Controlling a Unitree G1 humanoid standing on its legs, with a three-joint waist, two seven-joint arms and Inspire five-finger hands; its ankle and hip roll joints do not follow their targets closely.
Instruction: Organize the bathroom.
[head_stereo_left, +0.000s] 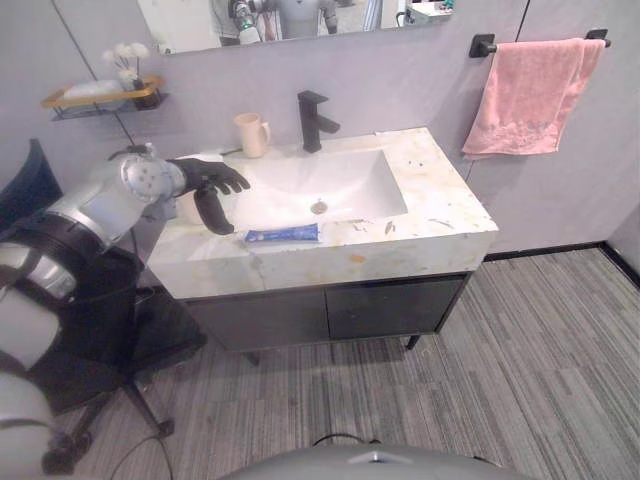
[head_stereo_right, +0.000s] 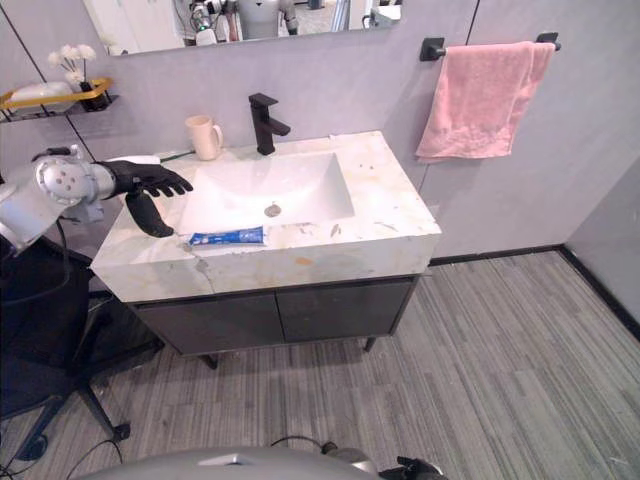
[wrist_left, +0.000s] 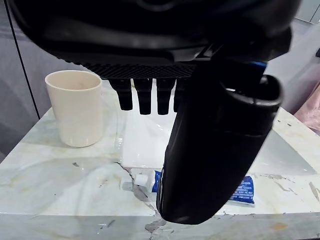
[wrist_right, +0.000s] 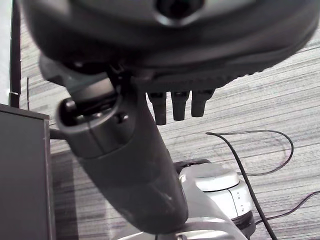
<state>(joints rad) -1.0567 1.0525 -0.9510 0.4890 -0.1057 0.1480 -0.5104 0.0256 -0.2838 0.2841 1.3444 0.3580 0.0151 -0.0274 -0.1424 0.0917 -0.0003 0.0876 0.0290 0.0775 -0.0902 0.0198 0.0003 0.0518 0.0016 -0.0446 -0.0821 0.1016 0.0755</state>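
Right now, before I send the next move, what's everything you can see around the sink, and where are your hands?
Toothpaste tube: one, blue with a white cap, lying flat on the counter's front edge, in front of the basin.
Cup: one, cream, on the counter's left side, beside the left hand.
Mug: one, cream, with a handle, at the back left next to the faucet.
Faucet: one, black, behind the basin.
Basin: one, white, set in the marble counter.
Towel: one, pink, hanging on a black bar on the back wall, right of the mirror.
Shelf: one, gold-rimmed, on the left wall, holding white flowers.
Mirror: one, above the faucet.
Cabinet: one, dark, under the counter.
Left hand: dark, fingers open, above the counter left of the tube.
Right hand: dark, fingers relaxed, down over the floor.
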